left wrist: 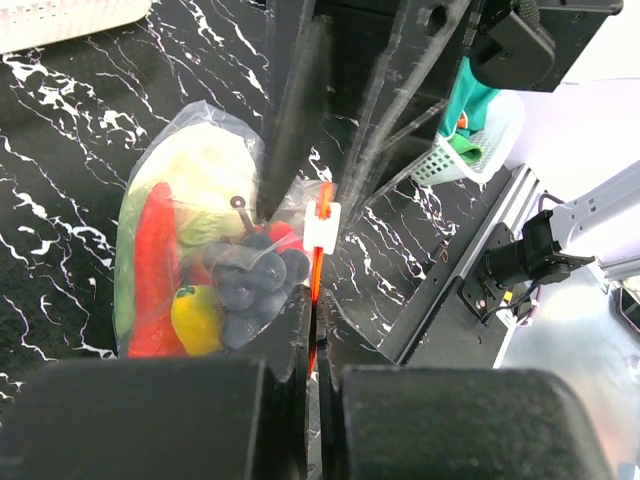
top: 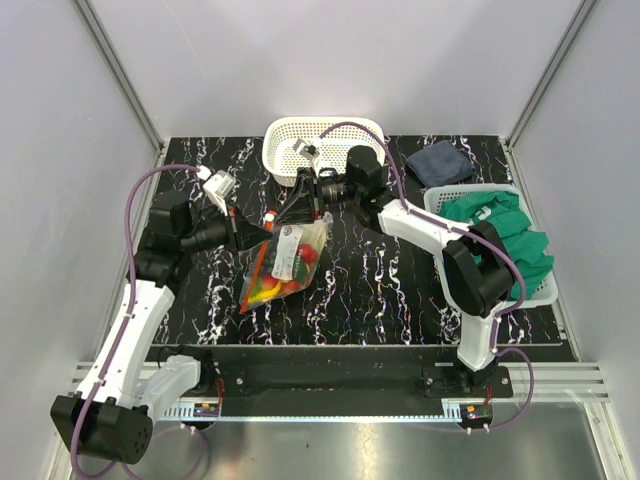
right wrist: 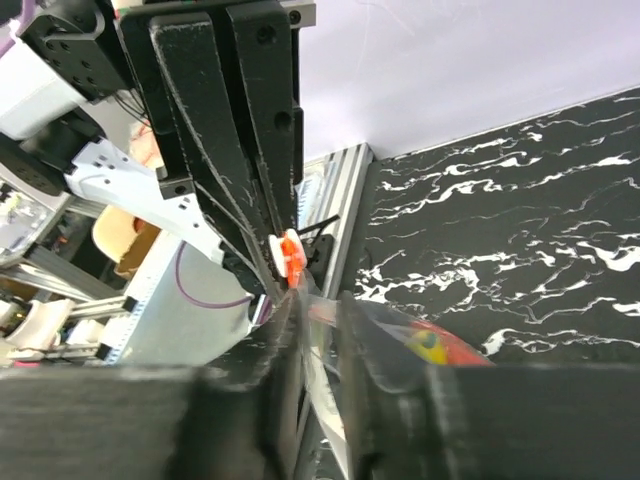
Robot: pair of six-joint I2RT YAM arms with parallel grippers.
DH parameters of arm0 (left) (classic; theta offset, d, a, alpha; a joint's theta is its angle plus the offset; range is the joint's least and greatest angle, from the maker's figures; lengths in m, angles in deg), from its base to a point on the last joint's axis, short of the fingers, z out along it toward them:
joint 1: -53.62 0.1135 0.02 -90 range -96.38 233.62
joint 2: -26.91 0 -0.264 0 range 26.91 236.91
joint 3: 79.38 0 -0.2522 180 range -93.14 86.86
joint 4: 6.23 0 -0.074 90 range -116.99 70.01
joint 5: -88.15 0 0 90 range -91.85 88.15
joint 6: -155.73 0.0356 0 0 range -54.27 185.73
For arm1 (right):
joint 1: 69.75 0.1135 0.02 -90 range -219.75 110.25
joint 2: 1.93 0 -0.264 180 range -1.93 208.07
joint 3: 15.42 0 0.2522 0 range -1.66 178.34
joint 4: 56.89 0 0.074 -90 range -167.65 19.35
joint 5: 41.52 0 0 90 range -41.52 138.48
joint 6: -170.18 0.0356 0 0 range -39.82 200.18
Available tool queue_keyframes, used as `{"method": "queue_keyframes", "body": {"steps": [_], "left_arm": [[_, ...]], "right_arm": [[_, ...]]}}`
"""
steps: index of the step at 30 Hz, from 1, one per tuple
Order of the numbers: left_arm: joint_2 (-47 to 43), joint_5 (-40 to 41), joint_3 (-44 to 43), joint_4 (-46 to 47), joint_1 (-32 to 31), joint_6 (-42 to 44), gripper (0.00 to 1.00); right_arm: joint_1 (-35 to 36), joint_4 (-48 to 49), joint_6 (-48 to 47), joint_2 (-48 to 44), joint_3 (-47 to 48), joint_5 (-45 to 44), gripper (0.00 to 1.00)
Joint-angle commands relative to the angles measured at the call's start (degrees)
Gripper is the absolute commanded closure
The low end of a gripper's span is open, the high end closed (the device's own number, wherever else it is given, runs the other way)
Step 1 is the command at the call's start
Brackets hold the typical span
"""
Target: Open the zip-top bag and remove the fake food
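While the left arm is reaching in over the left part of the black, white-veined marble-patterned surface point(top: 400, 290), its left tool point(left wrist: 312, 318) is pressing its fingers fully together on the orange-lined top edge of the clear crinkly plastic zip-top bag point(top: 283, 262). It is gripping just beside the small red-and-white zip slider point(left wrist: 323, 222). That bag is sitting a little left of the surface's middle, between the two tools, its body trailing toward the near edge. The small plastic toy produce point(left wrist: 250, 285) is showing through the film inside it: a pale green lettuce point(left wrist: 210, 165), a long red pepper point(left wrist: 155, 250), a yellow piece point(left wrist: 195, 318) and a dark grape bunch point(left wrist: 262, 270). From the other side the right tool point(right wrist: 322, 310) is meeting the same top edge with its fingers standing partly apart. A fold of clear film is running through the gap, and whether they are pinching it is not clear. Behind the tools a white lattice plastic basket point(top: 285, 135) is sitting at the far edge. To its right a folded dark blue cloth point(top: 440, 160) is lying, and at the right edge a second white lattice basket point(top: 545, 290) is holding a bunched green cloth point(top: 500, 225).
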Motion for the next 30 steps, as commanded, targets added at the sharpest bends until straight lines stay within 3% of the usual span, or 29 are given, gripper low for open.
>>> {"method": "queue_keyframes", "body": {"steps": [1,4,5,7,9,16,27,30], "left_arm": [[-1.29,-2.35,-4.02,3.3,-0.06,-0.02,1.0],[-1.9,0.27,-4.19,2.87,-0.06,-0.9,0.98],[-2.25,1.33,-4.28,2.87,-0.06,-1.42,0.88],[-2.87,4.49,-4.63,3.04,-0.06,-3.44,0.5],[-4.71,6.6,-4.2,5.31,-0.06,-5.63,0.41],[-5.86,10.74,-2.79,10.16,-0.06,-8.9,0.46],[-1.47,9.69,-3.76,11.04,-0.15,-7.14,0.51],[-0.68,8.64,-3.58,11.04,-0.15,-7.23,0.57]], "right_arm": [[1.06,5.44,2.0,0.7,3.12,1.6,0.99],[1.33,7.02,2.88,0.09,1.99,0.37,1.0],[1.33,7.11,2.71,-0.44,1.46,-1.46,1.0],[1.33,6.94,2.62,-1.32,0.58,-2.53,1.0],[1.33,6.33,2.8,-1.76,0.4,-3.94,1.0],[1.33,6.24,3.59,-3.17,-0.83,-6.14,1.0],[1.33,8.78,5.26,-3.7,-1.71,-5.7,1.0],[1.33,9.22,5.78,-3.52,-1.62,-5.78,1.0]]}}
